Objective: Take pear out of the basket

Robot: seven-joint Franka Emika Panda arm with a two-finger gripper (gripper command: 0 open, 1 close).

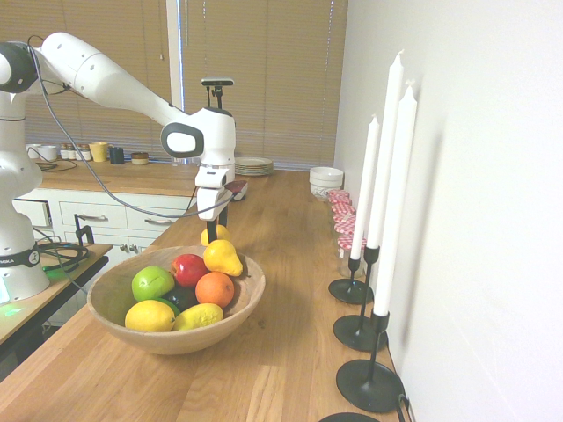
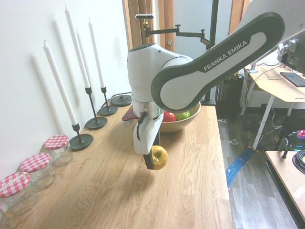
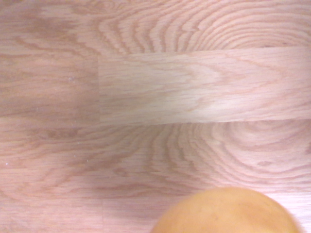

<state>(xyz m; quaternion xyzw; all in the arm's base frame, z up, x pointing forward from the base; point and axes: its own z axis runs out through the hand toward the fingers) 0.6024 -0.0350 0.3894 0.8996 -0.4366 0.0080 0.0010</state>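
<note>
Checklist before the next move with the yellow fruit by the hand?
1. Plump yellow pear outside the wide, light brown wooden bowl: ok.
2. Hand clear of the bowl: ok.
3. Pear's weight fully on the wooden counter: cannot tell.
4. Pear released from the hand: cannot tell.
5. Tall white candles upright, clear of the arm: ok.
6. Bowl upright, other fruit inside: ok.

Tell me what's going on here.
The robot arm has its gripper at a round yellow fruit, apparently the pear, over the wooden counter and outside the bowl. Whether it is gripped or let go, I can't tell. Other fruit, including a red apple and an orange, sits in the bowl.
</note>
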